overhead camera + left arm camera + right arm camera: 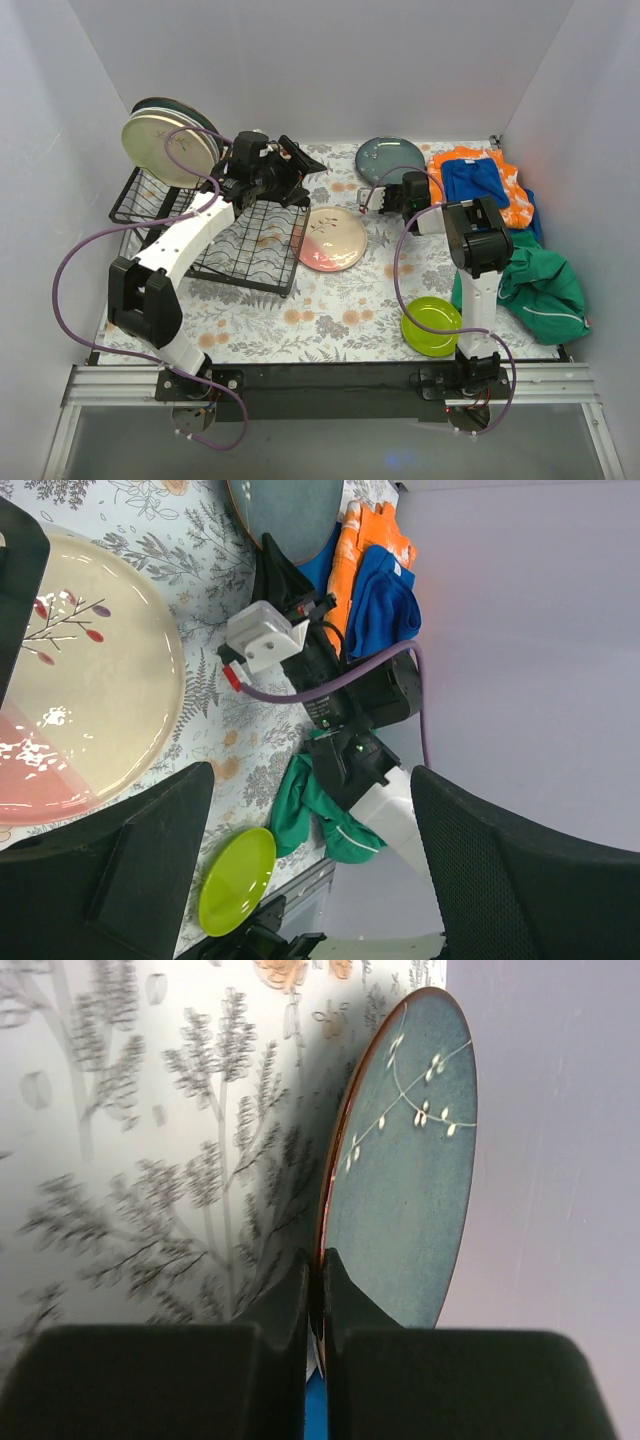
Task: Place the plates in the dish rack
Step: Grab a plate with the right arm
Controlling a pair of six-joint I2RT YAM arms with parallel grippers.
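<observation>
Plates standing in the black wire dish rack: several visible. I'm clamping my right pincer shut on the rim of the round dark blue-grey ceramic plate at the back of the table. My left pincer is hanging wide, empty. The pink-cream round plate and the lime green round plate are waiting.

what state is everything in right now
left gripper: open, empty
right gripper: shut on rim of blue-grey plate
blue-grey plate: on the table, not racked
dish rack: partly loaded
cream plate: upright in dish rack
pink-cream plate: flat on table beside dish rack
lime green plate: flat on table
</observation>
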